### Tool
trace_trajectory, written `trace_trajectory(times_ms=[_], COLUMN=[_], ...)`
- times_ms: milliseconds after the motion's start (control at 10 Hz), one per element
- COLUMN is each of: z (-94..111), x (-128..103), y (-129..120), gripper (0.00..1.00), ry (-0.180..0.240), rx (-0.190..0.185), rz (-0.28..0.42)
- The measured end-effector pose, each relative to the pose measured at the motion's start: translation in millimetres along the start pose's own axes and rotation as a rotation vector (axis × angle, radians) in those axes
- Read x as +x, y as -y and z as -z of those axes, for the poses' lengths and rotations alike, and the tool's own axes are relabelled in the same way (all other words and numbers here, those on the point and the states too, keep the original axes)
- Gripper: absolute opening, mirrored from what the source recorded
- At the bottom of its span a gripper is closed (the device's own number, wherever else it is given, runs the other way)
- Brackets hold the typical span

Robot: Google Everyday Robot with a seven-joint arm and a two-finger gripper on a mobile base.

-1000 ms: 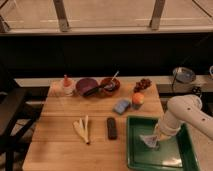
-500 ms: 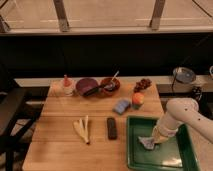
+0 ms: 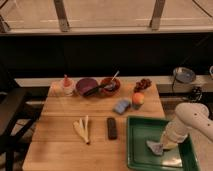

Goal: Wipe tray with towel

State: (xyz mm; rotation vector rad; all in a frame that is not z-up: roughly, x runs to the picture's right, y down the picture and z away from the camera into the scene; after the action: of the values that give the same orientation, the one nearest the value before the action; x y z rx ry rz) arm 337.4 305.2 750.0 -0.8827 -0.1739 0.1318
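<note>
A green tray [image 3: 137, 150] lies at the right front of the wooden table. A pale crumpled towel [image 3: 155, 147] lies on the tray's floor near its middle. My gripper [image 3: 166, 142] comes in from the right on a white arm and presses down on the towel's right side, inside the tray. The fingertips are in view.
On the table are a dark rectangular block [image 3: 112, 128], bananas, a blue sponge [image 3: 121, 106], an orange fruit [image 3: 138, 99], a purple bowl [image 3: 87, 86], a red bowl with a utensil [image 3: 109, 86], a bottle [image 3: 66, 84] and dark fruit [image 3: 144, 83]. A black chair [image 3: 12, 117] stands left.
My gripper and the towel have slid lower and slightly right across the tray floor, toward the front of the tray.
</note>
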Motion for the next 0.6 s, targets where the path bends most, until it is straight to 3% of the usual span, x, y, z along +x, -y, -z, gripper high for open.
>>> trace_trajectory(times_ms=[300, 600], z=[23, 28], x=[30, 17], y=[18, 40], gripper=[0.00, 0.00], ry=[-0.047, -0.057], rx=[0.025, 0.035], rz=[-0.063, -0.038])
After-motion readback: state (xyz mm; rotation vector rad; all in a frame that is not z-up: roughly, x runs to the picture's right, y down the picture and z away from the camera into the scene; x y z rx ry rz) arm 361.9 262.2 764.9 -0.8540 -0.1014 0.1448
